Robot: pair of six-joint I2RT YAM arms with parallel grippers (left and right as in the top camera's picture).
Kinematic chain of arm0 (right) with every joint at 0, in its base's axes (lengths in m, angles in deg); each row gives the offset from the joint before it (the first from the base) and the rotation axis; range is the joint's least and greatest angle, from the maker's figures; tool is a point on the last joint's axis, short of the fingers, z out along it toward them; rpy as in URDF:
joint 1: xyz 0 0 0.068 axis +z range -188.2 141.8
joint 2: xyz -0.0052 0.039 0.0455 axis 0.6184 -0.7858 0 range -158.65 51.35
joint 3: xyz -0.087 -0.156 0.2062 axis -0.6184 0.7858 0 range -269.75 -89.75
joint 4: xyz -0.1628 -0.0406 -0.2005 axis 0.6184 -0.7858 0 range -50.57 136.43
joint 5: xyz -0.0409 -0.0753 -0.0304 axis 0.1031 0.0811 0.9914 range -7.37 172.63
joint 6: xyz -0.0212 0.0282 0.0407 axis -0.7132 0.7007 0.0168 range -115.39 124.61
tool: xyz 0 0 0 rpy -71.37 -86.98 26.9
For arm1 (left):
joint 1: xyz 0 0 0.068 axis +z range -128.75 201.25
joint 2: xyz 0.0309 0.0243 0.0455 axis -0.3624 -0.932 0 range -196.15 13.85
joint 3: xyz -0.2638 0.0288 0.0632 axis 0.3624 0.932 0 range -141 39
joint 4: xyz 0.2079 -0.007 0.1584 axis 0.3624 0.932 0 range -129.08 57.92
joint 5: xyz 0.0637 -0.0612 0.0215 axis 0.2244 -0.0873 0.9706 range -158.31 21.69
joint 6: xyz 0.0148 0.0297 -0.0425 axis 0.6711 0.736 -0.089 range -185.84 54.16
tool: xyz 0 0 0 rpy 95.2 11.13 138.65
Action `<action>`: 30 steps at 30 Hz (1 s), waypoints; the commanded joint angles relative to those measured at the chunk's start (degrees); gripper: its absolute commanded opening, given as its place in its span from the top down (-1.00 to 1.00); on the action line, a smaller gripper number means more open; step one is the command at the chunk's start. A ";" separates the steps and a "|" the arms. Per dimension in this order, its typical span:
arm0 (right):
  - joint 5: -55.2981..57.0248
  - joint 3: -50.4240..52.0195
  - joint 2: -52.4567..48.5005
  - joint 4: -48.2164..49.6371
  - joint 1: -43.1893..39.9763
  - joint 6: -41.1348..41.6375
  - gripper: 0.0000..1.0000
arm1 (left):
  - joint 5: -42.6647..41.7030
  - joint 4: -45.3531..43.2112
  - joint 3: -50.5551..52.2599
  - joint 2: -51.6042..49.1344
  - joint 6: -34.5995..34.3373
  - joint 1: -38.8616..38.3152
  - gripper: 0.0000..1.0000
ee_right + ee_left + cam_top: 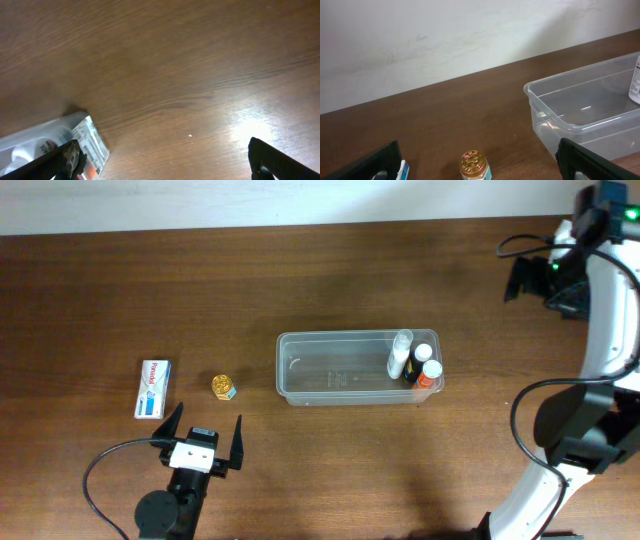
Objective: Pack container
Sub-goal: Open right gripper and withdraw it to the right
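end effector [169, 162] spread wide over wooden table [175, 70]; container [42, 136] corner lower left.

The container [330, 375] is a clear, colourless plastic tub, rectangular with rounded corners and a lip around the top, pretty shallow. It sits flat and upright on the wooden surface [200, 290], roughly mid-table, long side running left to right. No lid on it. Most of the inside is bare; the right end has a white bottle [400, 355] and an orange bottle [428, 377] bunched together. The left wrist view shows its near-left corner [540, 100], see-through walls.
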 commanded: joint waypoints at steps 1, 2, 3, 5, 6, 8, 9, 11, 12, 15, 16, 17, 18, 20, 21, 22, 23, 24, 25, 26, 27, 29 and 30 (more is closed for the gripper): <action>-1.07 -0.98 1.25 -0.74 -3.91 0.81 -0.97 | -0.57 0.07 0.33 0.35 0.87 0.46 -0.99; -1.07 -0.98 1.22 -0.96 -4.55 0.83 -0.97 | -0.59 0.07 0.33 0.35 0.87 0.46 -0.99; -1.07 -0.98 1.20 -1.18 -5.44 0.81 -0.97 | -0.59 0.07 0.33 0.35 0.87 0.46 -0.99; -1.07 -0.98 1.18 -1.20 -6.38 0.83 -0.97 | -0.59 0.07 0.33 0.35 0.87 0.46 -0.99; -1.07 -0.98 1.07 -0.94 -6.86 0.81 -0.97 | -0.59 0.07 0.33 0.35 0.87 0.46 -0.99; -1.05 -0.98 0.98 -0.17 -6.99 0.81 -0.97 | -0.59 0.07 0.33 0.35 0.87 0.46 -0.99; -1.05 -0.98 0.98 0.26 -6.99 0.81 -0.97 | -0.57 0.07 0.33 0.35 0.87 0.46 -0.99; -1.05 -0.98 0.98 0.68 -6.99 0.81 -0.97 | -0.59 0.07 0.33 0.35 0.87 0.46 -0.99; -1.05 -0.98 0.98 0.66 -6.99 0.81 -0.97 | -0.57 0.07 0.33 0.35 0.87 0.46 -0.99; -1.05 -0.98 0.98 0.66 -6.99 0.81 -0.97 | -0.59 0.07 0.33 0.35 0.87 0.46 -0.99; -1.05 -0.98 0.98 0.66 -6.99 0.81 -0.97 | -0.59 0.07 0.33 0.35 0.87 0.46 -0.99; -1.05 -0.98 0.98 0.66 -6.99 0.81 -0.97 | -0.59 0.07 0.33 0.35 0.87 0.46 -0.99; -1.05 -0.98 0.98 0.66 -6.99 0.81 -0.96 | -0.59 0.07 0.33 0.35 0.87 0.46 -0.99; -1.05 -0.98 0.98 0.68 -6.99 0.81 -0.97 | -0.59 0.07 0.33 0.35 0.87 0.46 -0.99; -1.05 -0.98 0.98 0.66 -6.99 0.81 -0.97 | -0.59 0.07 0.33 0.35 0.87 0.46 -0.99; -1.05 -0.98 0.98 0.66 -6.99 0.81 -0.97 | -0.59 0.07 0.33 0.35 0.87 0.46 -0.99; -1.05 -0.98 0.98 0.68 -6.99 0.81 -0.97 | -0.57 0.07 0.33 0.35 0.87 0.46 -0.99; -1.05 -0.98 0.98 0.66 -6.97 0.81 -0.97 | -0.59 0.07 0.33 0.35 0.87 0.46 -0.99; -1.05 -0.98 0.98 0.66 -6.99 0.81 -0.97 | -0.59 0.07 0.33 0.35 0.87 0.46 -0.99; -1.05 -0.98 0.98 0.66 -6.99 0.81 -0.97 | -0.59 0.07 0.33 0.35 0.87 0.46 -0.99; -1.05 -0.98 0.98 0.66 -6.99 0.81 -0.97 | -0.59 0.07 0.33 0.35 0.87 0.46 -0.99; -1.05 -0.98 0.98 0.66 -6.99 0.81 -0.97 | -0.59 0.07 0.33 0.35 0.87 0.46 -0.99; -1.05 -0.98 0.98 0.68 -6.99 0.81 -0.97 | -0.59 0.07 0.33 0.35 0.87 0.46 -0.99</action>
